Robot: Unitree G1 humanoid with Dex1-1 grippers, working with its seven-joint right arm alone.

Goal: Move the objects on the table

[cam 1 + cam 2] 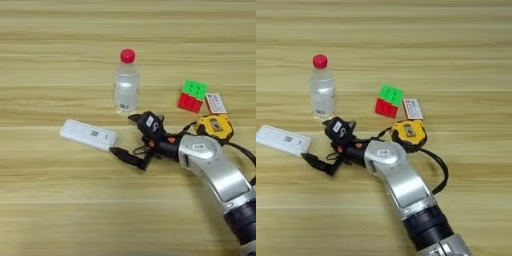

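On the table [45, 200] the right arm [220, 175] reaches in from the lower right, its gripper [125, 134] spread wide and empty just right of the white device [88, 134]. The bottle [126, 85] stands upright behind the gripper. The tape measure [215, 126] lies beside the forearm, with the cube [192, 96] and a small card [216, 103] just beyond it.

On the table [50, 200], the bottle [126, 85] stands behind the flat device [88, 134]; the cube [192, 96] and tape measure [215, 127] lie to its right.

Upright bottle [126, 84], flat device [88, 134], tape measure [215, 126], cube [192, 96]
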